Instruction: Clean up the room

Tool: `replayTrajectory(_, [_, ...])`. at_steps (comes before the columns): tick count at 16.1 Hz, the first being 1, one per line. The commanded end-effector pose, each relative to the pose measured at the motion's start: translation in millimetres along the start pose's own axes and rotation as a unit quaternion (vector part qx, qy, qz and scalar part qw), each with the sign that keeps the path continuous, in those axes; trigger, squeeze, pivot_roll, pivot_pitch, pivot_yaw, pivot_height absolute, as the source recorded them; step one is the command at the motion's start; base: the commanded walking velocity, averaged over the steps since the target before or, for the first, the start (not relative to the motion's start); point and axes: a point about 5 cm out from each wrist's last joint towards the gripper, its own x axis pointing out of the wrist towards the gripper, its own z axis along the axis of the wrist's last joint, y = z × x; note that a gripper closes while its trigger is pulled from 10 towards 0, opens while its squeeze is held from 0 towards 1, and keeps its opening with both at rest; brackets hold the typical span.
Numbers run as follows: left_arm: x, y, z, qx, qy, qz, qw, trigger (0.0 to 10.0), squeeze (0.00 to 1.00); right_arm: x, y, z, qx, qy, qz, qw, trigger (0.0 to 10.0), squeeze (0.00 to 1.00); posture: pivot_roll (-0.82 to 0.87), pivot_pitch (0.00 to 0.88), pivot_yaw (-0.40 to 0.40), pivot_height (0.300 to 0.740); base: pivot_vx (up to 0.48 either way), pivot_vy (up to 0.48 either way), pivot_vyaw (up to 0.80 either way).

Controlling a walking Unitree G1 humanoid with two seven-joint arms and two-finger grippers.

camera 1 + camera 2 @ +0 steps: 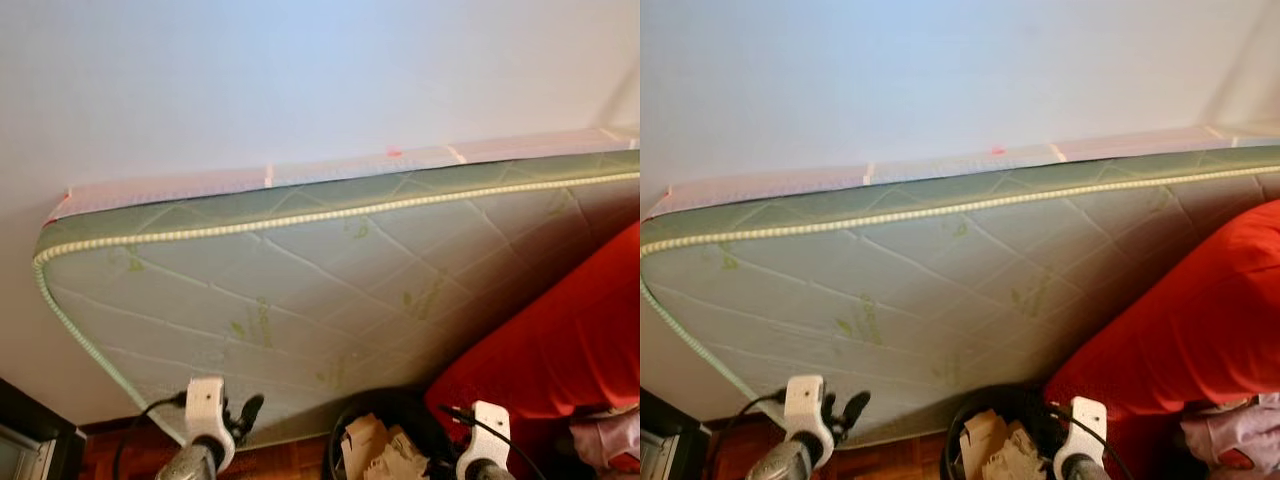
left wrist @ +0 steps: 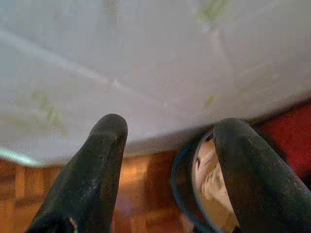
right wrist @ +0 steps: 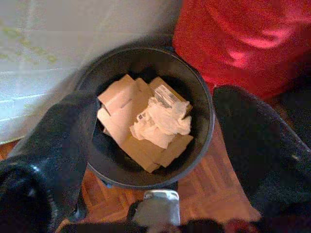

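The black bin (image 3: 146,116) stood on the wooden floor (image 3: 204,194) just below the two arms, and it was the landmark for everything else: cardboard pieces (image 3: 131,121) and a crumpled white paper (image 3: 163,121) lay inside it, well below the rim. The right gripper (image 3: 155,145) hung directly above the bin with its jaws released and holding nothing; the left gripper (image 2: 167,160) hovered to the bin's left over bare floor, jaws likewise spread and empty. The likely trouble was crowding. Any further rubbish dropped from this height could glance off the rim and spill onto the floor, and a low sweep of either arm could catch the rim and tip the bin. To the bin's right, a red cushioned seat (image 1: 560,340) pressed almost against it, leaving no room for approach on that side. Behind the bin a quilted mattress (image 1: 300,290) leaned on the pale wall (image 1: 300,80), its lower edge near the bin's back, so reaching past would probably brush it. Open floor seemed to lie only to the bin's left, where a dark piece of furniture (image 1: 30,430) marked the limit.
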Motion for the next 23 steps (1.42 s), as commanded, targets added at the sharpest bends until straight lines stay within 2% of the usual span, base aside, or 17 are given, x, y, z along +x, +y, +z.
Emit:
replayTrajectory(1, [-0.4,4.8,-11.8,0.001,0.037,0.013,0.999,10.0,0.0,-0.3,-2.1,-2.4,0.015,0.008,-0.014,1.0,10.0,0.0,0.15,0.019,-0.032,0.74,0.0,0.0,0.0])
replayTrajectory(4, [-2.3,7.2,-31.1,0.017,0.098,0.021,0.995,10.0,0.0,-0.8,-5.0,-2.5,0.013,0.016,-0.003,1.0,10.0,0.0,0.13,0.003,-0.038,0.74,0.0,0.0,0.0])
replayTrajectory(6, [-6.2,10.7,-42.6,0.023,0.132,0.041,0.99,10.0,0.0,-2.3,-7.2,-7.2,-0.018,0.031,0.002,0.999,10.0,0.0,0.13,0.0,-0.04,0.74,0.0,0.0,0.0])
replayTrajectory(7, [-8.6,13.6,-46.5,0.023,0.142,0.05,0.988,10.0,0.0,-2.5,-7.1,-8.3,-0.016,0.032,-0.002,0.999,10.0,0.0,0.11,0.0,-0.03,0.74,0.0,0.0,0.0])
replayTrajectory(9, [-10.7,17.0,-49.6,0.009,0.145,0.064,0.987,10.0,0.0,-3.6,-4.7,-13.4,-0.018,0.037,0.006,0.999,10.0,0.0,0.09,0.0,-0.016,0.74,0.0,0.0,0.0])
replayTrajectory(13, [-12.2,15.6,-54.6,0.002,0.153,0.066,0.986,10.0,0.0,-10.4,-15.9,-27.8,-0.045,0.066,0.009,0.997,10.0,0.0,0.1,0.0,-0.014,0.74,0.0,0.0,0.0])
replayTrajectory(19, [-17.3,14.8,-64.2,-0.005,0.169,0.073,0.983,10.0,0.0,-9.9,-12.1,-28.0,-0.053,0.066,0.022,0.996,10.0,0.0,0.11,0.0,-0.022,0.74,0.0,0.0,0.0])
replayTrajectory(23, [-17.6,17.0,-63.5,-0.01,0.168,0.077,0.983,10.0,0.0,-9.1,-13.9,-21.9,-0.037,0.052,0.032,0.997,10.0,0.0,0.11,0.0,-0.025,0.74,0.0,0.0,0.0])
